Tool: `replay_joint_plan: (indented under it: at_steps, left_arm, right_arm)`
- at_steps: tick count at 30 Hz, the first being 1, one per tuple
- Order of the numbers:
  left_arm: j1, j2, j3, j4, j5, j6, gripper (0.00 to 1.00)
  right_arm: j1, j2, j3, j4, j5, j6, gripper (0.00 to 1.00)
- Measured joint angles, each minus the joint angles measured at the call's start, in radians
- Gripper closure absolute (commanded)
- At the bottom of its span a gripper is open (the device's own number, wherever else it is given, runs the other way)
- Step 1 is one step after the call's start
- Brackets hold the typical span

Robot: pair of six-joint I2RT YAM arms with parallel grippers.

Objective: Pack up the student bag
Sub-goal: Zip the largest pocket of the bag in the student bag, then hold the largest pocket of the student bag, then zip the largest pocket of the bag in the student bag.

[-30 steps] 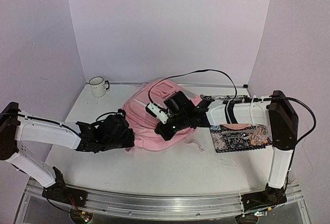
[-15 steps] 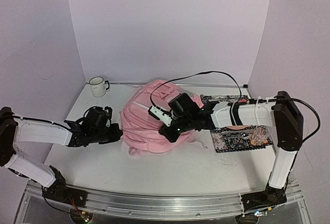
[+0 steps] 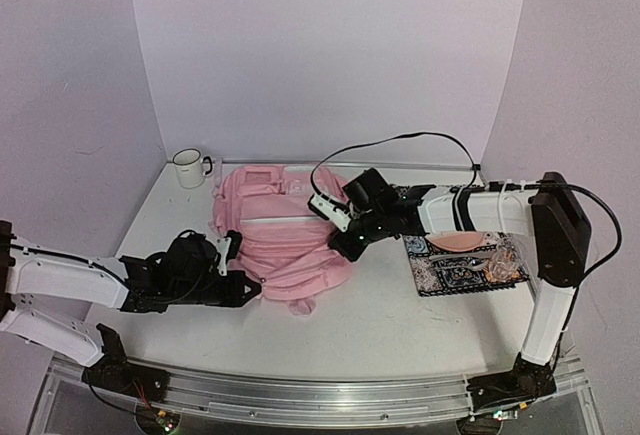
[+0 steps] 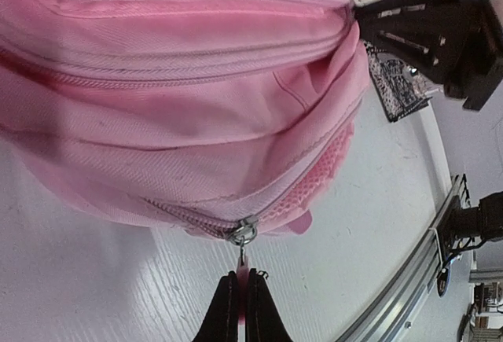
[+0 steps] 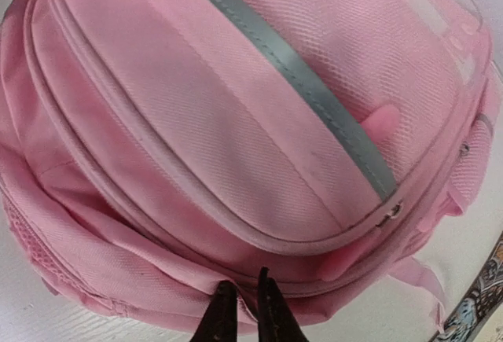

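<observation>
The student bag [image 3: 275, 240] has changed shape in the last second. It was a rounded hump in the middle of the bench [image 3: 400, 325], and now it lies flat with its front panels up, spread from the centre out toward 10 o'clock.

My left arm has drawn back toward 7 o'clock. The left fingers [image 4: 241, 295] are closed tight on the zip pull [image 4: 243, 257], a thin pink tab hanging off the metal slider at the bag's near edge. The right fingers [image 5: 242, 299] sit at the bag's 3 o'clock side, pressed nearly together on a fold of the pink fabric along the seam — holding it down, as I read it.

That gives me what I wanted: one side anchored, the other on the zip, and the cloth taut between them. I judge the bag is not yet open enough to take anything, as the left wrist view shows the slider still at the end of the zip.

The mug [image 3: 188, 167] stands apart at the bag's 11 o'clock, and the patterned pad [image 3: 465, 270] lies at its 3 o'clock — neither is packed.
</observation>
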Motion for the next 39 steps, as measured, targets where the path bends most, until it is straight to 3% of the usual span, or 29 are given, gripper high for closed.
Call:
replay_joint_plan:
  at_steps: [6,9,16,24,33,39]
  left_arm:
    - [-0.041,0.111,0.047,0.014,0.022,-0.013,1.00]
    - [-0.044,0.138,0.091,0.016,0.031,-0.010,1.00]
    - [-0.044,0.143,0.101,0.012,0.044,-0.006,1.00]
    - [-0.044,0.143,0.101,0.008,0.046,-0.005,1.00]
    - [-0.044,0.135,0.101,-0.001,0.042,-0.002,1.00]
    - [-0.045,0.131,0.101,-0.017,0.030,0.003,1.00]
  right_arm:
    - [-0.008,-0.089,-0.133,0.104,-0.057,-0.033,0.43]
    - [0.032,-0.160,-0.197,0.116,-0.087,-0.082,0.32]
    - [0.156,-0.205,-0.209,0.159,-0.125,-0.211,0.26]
    - [0.176,-0.069,-0.098,0.160,-0.126,-0.298,0.33]
    - [0.189,0.055,-0.006,0.151,-0.118,-0.338,0.50]
    - [0.193,0.083,0.009,0.129,-0.111,-0.358,0.79]
